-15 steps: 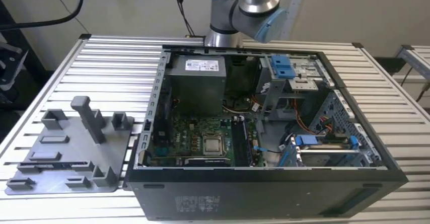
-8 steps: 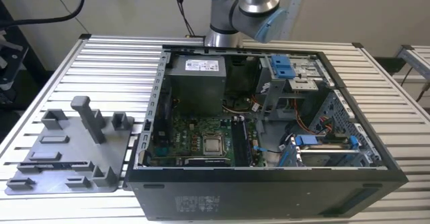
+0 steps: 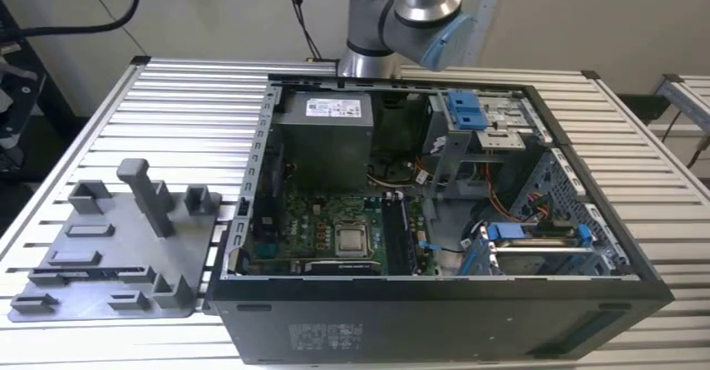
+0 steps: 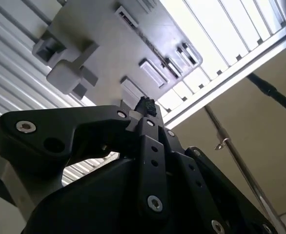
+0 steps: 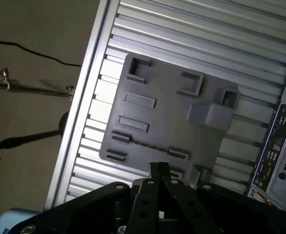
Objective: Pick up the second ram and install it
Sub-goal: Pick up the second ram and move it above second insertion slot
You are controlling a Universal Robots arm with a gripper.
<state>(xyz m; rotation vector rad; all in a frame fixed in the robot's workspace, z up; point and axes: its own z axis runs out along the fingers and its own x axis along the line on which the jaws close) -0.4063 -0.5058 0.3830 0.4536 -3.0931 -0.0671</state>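
Note:
The second ram (image 3: 91, 268) is a thin dark strip standing on edge between two holders at the near end of the grey fixture plate (image 3: 111, 245), at the exterior view's left. In the first wrist view it shows as a thin dark line (image 5: 148, 146) across that plate (image 5: 167, 112). My gripper (image 5: 160, 169) hangs high above the plate, its black fingers pressed together with nothing between them. In the second wrist view the gripper's tips (image 4: 145, 104) also meet, with the plate (image 4: 109, 44) far beyond them. The arm (image 3: 405, 12) rises out of the exterior view behind the case.
An open black computer case (image 3: 444, 303) lies on the slatted aluminium table (image 3: 178, 87), right of the plate. Inside are the green motherboard (image 3: 322, 220), its long black slots (image 3: 397, 237), a grey power supply (image 3: 322, 133) and blue drive brackets (image 3: 471, 112). A tall post stands on the plate.

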